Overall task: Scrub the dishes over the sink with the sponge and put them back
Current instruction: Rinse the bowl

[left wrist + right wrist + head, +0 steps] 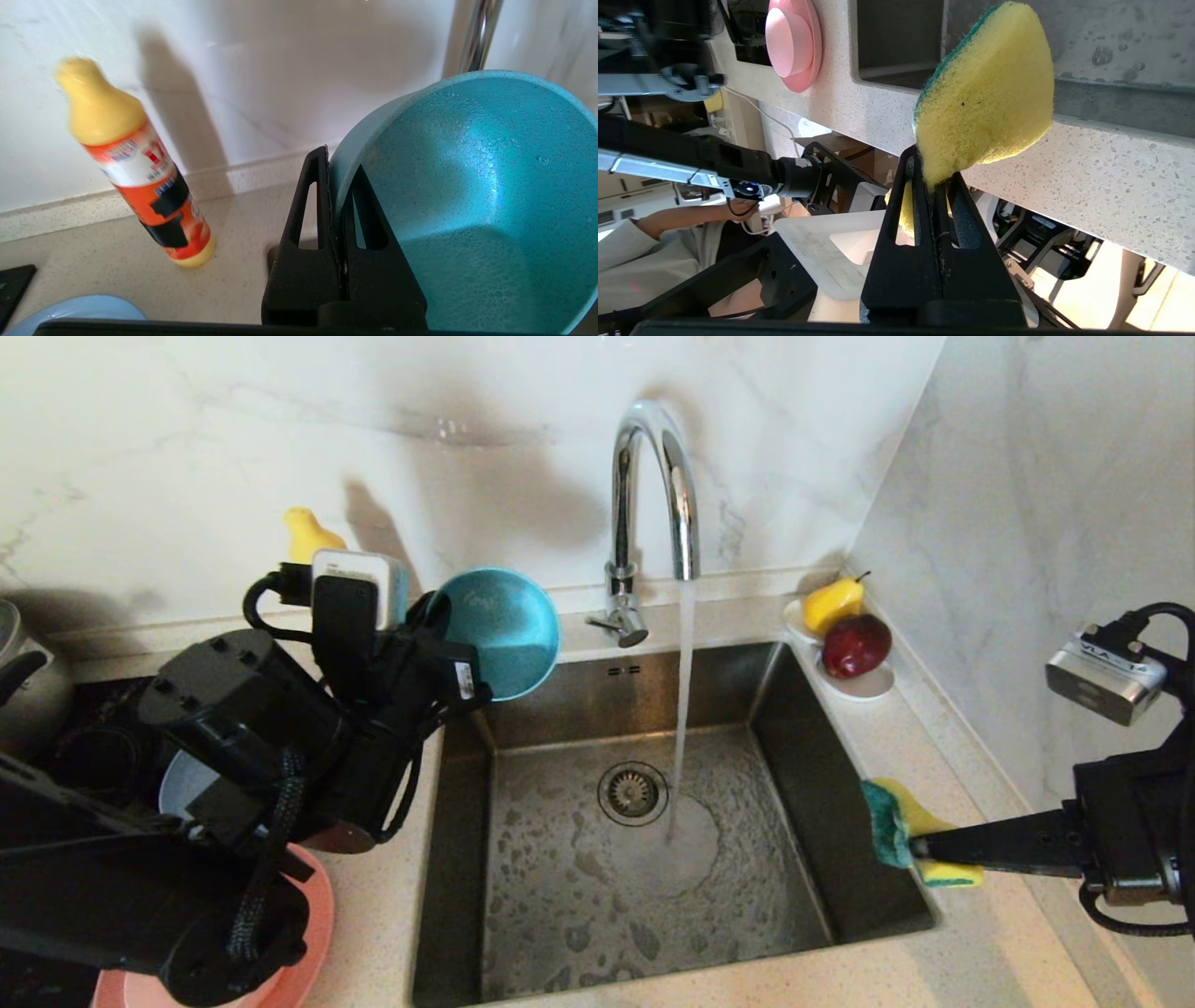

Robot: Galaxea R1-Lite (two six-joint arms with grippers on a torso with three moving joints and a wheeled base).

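Your left wrist view shows the orange detergent bottle (140, 172) on the counter beside the teal bowl (472, 200), whose rim the left gripper (337, 186) pinches by the sink's (794, 747) back-left corner. Your right gripper (934, 179) squeezes the sponge (985, 98) over the sink's right rim — tap water runs into the basin, and a white saucer (868, 683) holds a pear and an apple.

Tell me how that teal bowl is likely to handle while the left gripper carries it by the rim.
The teal bowl looks wet, beaded with droplets, so it may slip. The left gripper pinches only a thin stretch of rim with the bowl tilted on edge, so it could probably pivot or swing. Its wall keeps its round shape under the pinch, so it is likely stiff.
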